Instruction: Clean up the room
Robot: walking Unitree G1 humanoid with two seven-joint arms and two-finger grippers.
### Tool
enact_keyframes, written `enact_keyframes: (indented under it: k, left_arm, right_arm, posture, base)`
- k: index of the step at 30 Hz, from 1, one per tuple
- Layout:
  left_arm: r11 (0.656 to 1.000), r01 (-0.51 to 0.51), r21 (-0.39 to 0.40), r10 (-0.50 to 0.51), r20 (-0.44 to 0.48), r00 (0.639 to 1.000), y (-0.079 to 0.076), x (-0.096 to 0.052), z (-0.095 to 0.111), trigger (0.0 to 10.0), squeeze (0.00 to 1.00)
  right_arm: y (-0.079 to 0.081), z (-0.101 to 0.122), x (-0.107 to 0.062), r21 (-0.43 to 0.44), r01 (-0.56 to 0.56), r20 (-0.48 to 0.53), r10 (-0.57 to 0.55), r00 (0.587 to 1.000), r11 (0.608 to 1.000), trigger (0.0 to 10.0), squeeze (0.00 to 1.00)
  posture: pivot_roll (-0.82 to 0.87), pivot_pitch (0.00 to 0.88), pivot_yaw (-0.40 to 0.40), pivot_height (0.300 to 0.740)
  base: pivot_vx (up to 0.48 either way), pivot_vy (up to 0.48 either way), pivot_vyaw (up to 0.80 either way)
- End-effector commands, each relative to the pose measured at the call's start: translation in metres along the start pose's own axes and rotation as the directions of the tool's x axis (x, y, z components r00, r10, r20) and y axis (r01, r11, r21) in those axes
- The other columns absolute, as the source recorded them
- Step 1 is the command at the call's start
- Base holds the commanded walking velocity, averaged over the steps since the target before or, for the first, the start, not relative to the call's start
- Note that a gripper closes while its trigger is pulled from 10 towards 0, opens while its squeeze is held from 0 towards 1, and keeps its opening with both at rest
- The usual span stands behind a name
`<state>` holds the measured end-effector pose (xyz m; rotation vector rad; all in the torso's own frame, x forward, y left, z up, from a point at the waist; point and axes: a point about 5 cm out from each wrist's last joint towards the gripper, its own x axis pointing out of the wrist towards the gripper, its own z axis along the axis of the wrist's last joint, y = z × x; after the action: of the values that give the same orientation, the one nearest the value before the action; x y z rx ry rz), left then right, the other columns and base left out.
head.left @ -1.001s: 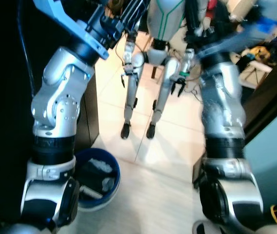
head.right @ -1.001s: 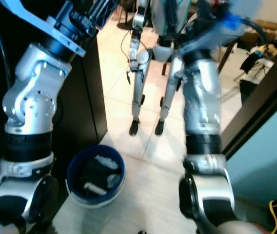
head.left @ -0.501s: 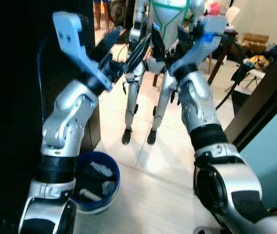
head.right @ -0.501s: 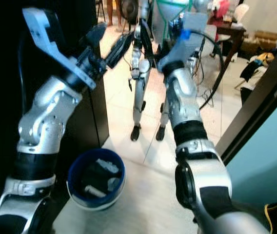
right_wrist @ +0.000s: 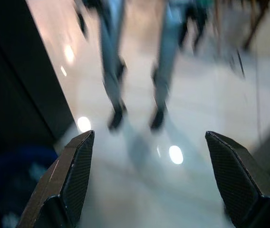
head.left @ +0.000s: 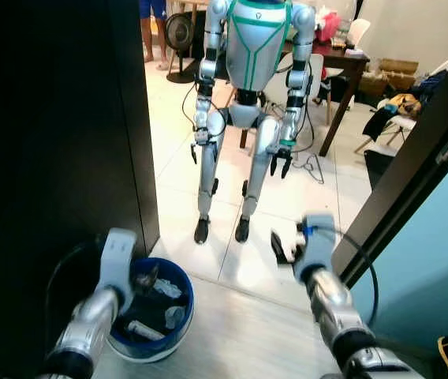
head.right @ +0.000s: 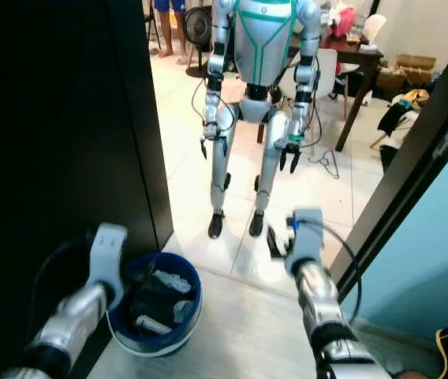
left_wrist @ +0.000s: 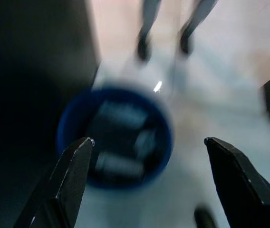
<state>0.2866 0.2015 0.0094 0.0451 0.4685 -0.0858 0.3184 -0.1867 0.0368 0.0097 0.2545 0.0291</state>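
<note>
A blue bucket (head.left: 184, 288) stands on the pale floor at my lower left, against a dark cabinet. It holds white crumpled scraps (head.left: 159, 287) and dark rubbish. My left gripper (head.left: 142, 284) hangs open over the bucket's far left rim. In the left wrist view the bucket (left_wrist: 166, 142) lies blurred below the wide-apart fingers (left_wrist: 73, 171). My right gripper (head.left: 281, 249) is open and low over the tiles, right of the bucket, with nothing between its fingers (right_wrist: 75, 171).
A silver humanoid robot (head.left: 252, 55) stands on the tiles straight ahead. The dark cabinet (head.left: 50, 158) walls off the left; a dark door frame (head.left: 413, 174) slants along the right. A table (head.left: 342, 63), chairs and clutter sit behind, with a cable (head.left: 311, 166) on the floor.
Both arms have dropped from high in front of the camera to low positions, the left over the bucket, the right near the floor. The view has also tilted.
</note>
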Motion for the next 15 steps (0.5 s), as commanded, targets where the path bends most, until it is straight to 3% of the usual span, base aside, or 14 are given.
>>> enact_keyframes:
  k: [1,3,7,8,9,10,12,13,15]
  left_arm:
    - [0.998,-0.048,-0.043,0.043,-0.116,0.992,0.003,-0.008,-0.032,10.0,0.0]
    - [0.995,-0.074,-0.068,0.059,-0.205,0.977,0.001,-0.016,-0.058,10.0,0.0]
    - [0.994,-0.081,-0.069,0.063,-0.234,0.97,0.0,-0.019,-0.067,10.0,0.0]
    - [0.993,-0.091,-0.075,0.067,-0.268,0.961,-0.001,-0.022,-0.075,10.0,0.0]
    - [0.993,-0.091,-0.075,0.067,-0.268,0.961,-0.001,-0.022,-0.075,10.0,0.0]
    - [0.992,-0.099,-0.072,0.072,-0.311,0.948,-0.001,-0.027,-0.086,10.0,0.0]
    - [0.992,-0.099,-0.072,0.072,-0.311,0.948,-0.001,-0.027,-0.086,10.0,0.0]
    - [0.99,-0.118,-0.075,0.083,-0.366,0.927,0.0,-0.035,-0.099,10.0,0.0]
    - [0.99,-0.118,-0.075,0.083,-0.366,0.927,0.0,-0.035,-0.099,10.0,0.0]
  right_arm:
    - [-0.005,-0.035,-0.015,-0.018,0.036,-0.164,-0.039,0.986,0.999,10.0,0.0]
    - [-0.013,-0.072,-0.036,-0.032,0.081,-0.315,-0.087,0.945,0.996,10.0,0.0]
    - [-0.016,-0.084,-0.045,-0.026,0.103,-0.368,-0.106,0.924,0.994,10.0,0.0]
    - [-0.02,-0.099,-0.056,-0.024,0.136,-0.429,-0.133,0.893,0.99,10.0,0.0]
    - [-0.02,-0.099,-0.056,-0.024,0.136,-0.429,-0.133,0.893,0.99,10.0,0.0]
    - [-0.024,-0.114,-0.07,-0.027,0.158,-0.492,-0.151,0.857,0.987,10.0,0.0]
    - [-0.024,-0.114,-0.07,-0.027,0.158,-0.492,-0.151,0.857,0.987,10.0,0.0]
    - [-0.026,-0.132,-0.087,-0.031,0.181,-0.56,-0.167,0.812,0.983,10.0,0.0]
    - [-0.026,-0.132,-0.087,-0.031,0.181,-0.56,-0.167,0.812,0.983,10.0,0.0]
  posture:
    - [0.09,0.048,-0.069,0.74]
    - [0.09,0.036,-0.069,0.74]
    - [0.09,0.032,-0.068,0.74]
    - [0.1,0.03,-0.071,0.74]
    - [0.1,0.03,-0.071,0.74]
    - [0.1,0.033,-0.074,0.74]
    - [0.1,0.033,-0.074,0.74]
    - [0.1,0.036,-0.074,0.74]
    - [0.1,0.036,-0.074,0.74]
  base:
    - [0.0,0.0,0.0]
    - [0.0,0.0,0.0]
    - [0.0,0.0,0.0]
    - [0.0,0.0,0.0]
    - [0.0,0.0,0.0]
    - [0.0,0.0,0.0]
    - [0.0,0.0,0.0]
    - [0.0,0.0,0.0]
    - [0.0,0.0,0.0]
